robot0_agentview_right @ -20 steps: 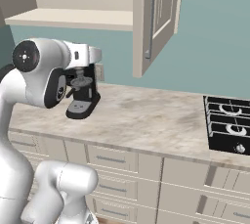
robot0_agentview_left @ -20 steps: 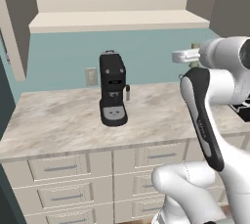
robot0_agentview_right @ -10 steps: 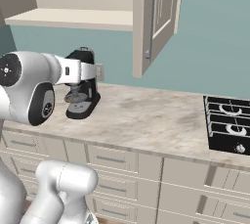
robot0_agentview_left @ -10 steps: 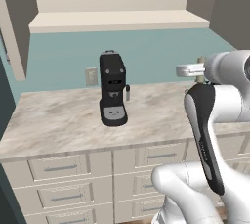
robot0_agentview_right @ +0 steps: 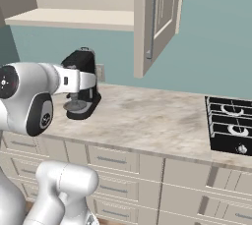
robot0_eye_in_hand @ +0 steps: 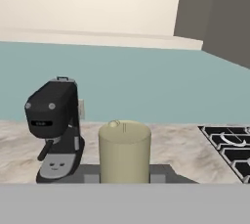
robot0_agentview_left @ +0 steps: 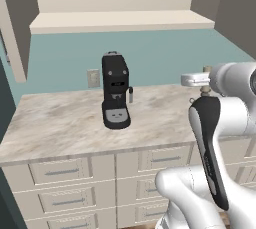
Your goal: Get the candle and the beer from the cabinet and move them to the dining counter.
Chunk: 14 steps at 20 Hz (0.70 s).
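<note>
In the hand view the candle point(robot0_eye_in_hand: 124, 150) stands as a thick beige cylinder right in front of the camera, with my gripper point(robot0_eye_in_hand: 124, 176) shut on it and a dark fingertip point(robot0_eye_in_hand: 90, 175) at each side. From the left base view the gripper point(robot0_agentview_left: 196, 79) hovers above the right part of the worktop with the candle's beige top point(robot0_agentview_left: 205, 69) just behind it. The cabinet point(robot0_agentview_left: 120, 20) is open above, its light shelf bare, and its door point(robot0_agentview_right: 153, 22) swings out. The beer and the dining counter are out of view.
A black coffee machine point(robot0_agentview_left: 116, 98) stands on the marbled worktop point(robot0_agentview_left: 60, 123) with drawers point(robot0_agentview_left: 62, 172) below. A black stove top point(robot0_agentview_right: 231, 130) lies at the right end. The teal wall runs behind, and my white arm point(robot0_agentview_right: 29, 101) reaches over the counter's left part.
The hand has come down and back from the cabinet with the candle in it, and the arm has folded closer to the base. The coffee machine has not moved.
</note>
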{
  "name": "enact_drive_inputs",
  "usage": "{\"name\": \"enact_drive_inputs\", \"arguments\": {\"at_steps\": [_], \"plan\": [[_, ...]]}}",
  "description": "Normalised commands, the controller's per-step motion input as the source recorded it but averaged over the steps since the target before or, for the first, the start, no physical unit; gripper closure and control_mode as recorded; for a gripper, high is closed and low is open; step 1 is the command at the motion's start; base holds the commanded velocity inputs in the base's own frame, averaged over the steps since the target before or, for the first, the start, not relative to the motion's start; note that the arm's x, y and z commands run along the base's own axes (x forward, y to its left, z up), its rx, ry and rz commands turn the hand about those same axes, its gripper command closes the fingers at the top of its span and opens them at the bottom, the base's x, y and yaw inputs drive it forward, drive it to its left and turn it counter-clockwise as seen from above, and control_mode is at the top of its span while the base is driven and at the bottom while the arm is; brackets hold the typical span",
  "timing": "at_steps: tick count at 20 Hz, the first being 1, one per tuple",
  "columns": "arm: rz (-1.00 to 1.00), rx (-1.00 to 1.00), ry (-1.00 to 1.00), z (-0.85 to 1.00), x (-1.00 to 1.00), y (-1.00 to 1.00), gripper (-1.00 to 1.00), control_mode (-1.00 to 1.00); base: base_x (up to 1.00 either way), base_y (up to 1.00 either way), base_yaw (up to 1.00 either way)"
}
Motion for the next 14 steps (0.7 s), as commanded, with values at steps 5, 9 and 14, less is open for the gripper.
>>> {"name": "enact_drive_inputs", "arguments": {"at_steps": [5,9,14], "plan": [[0.00,0.00,0.01,0.00,0.00,0.00,1.00,-1.00,0.00,0.00,0.00],[0.00,0.00,0.00,0.00,0.00,0.00,1.00,1.00,0.00,0.09,0.00],[0.00,0.00,0.00,0.00,0.00,0.00,1.00,1.00,0.00,0.96,-0.21]]}}
